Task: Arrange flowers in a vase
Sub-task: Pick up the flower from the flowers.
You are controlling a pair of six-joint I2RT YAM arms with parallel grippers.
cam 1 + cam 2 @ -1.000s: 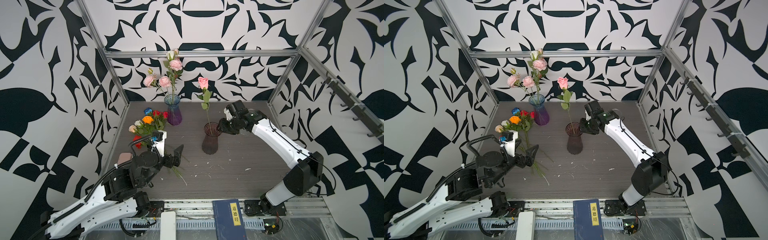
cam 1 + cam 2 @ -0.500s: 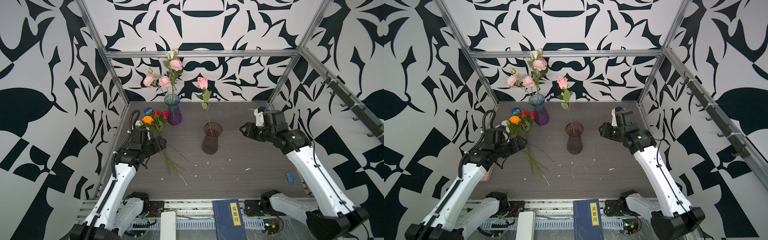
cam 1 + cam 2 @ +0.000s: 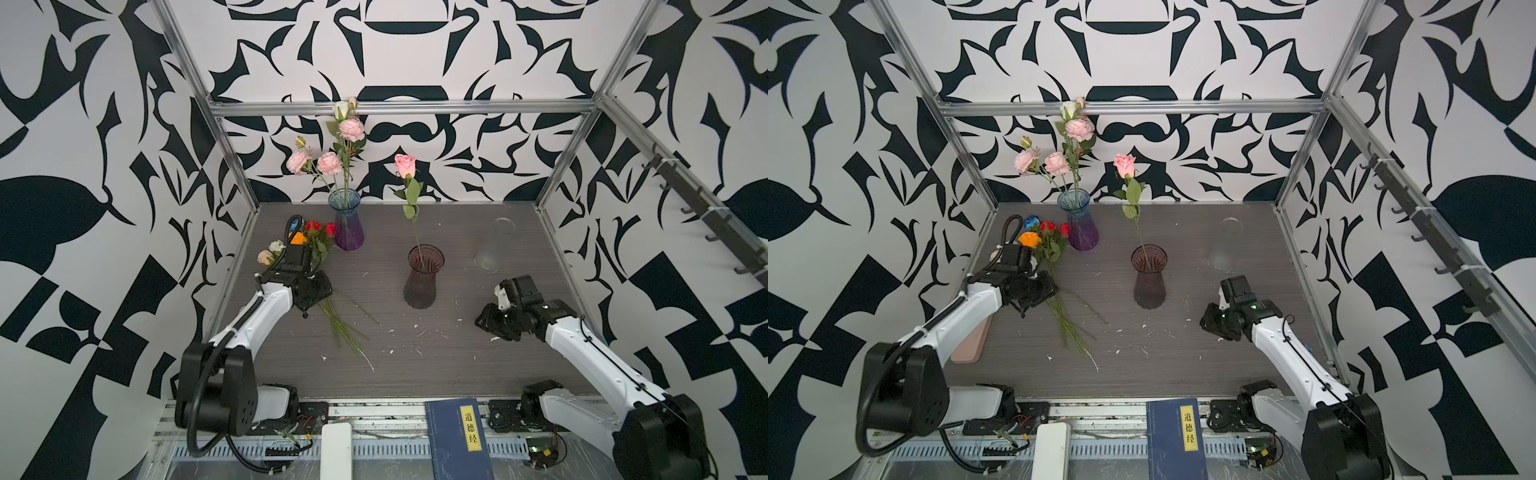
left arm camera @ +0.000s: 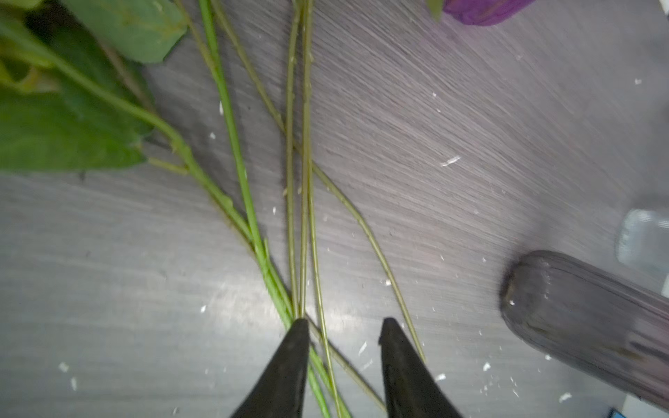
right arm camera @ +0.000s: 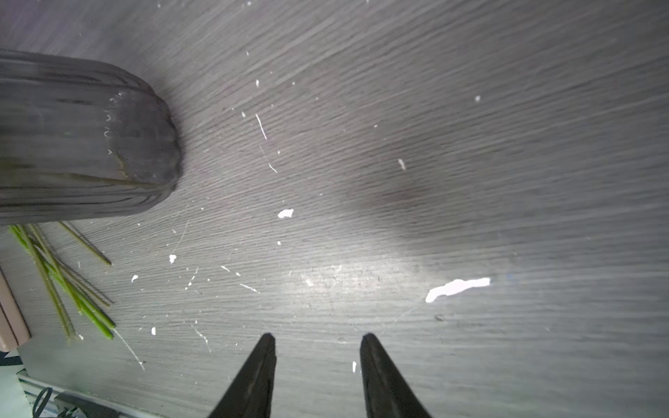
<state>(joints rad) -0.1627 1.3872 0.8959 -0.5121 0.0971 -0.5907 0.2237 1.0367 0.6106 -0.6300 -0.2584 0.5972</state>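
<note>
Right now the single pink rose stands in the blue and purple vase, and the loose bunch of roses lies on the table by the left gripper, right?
Not quite. Both top views show the single pink rose standing in the dark ribbed vase; the blue and purple vase holds ruffled pink blooms. The loose bunch of roses does lie on the table by the left gripper.

My loose roses (image 3: 320,249) lie bunched flat at the left side. One pink rose (image 3: 405,165) stands upright in the dark vase (image 3: 420,286).
</note>
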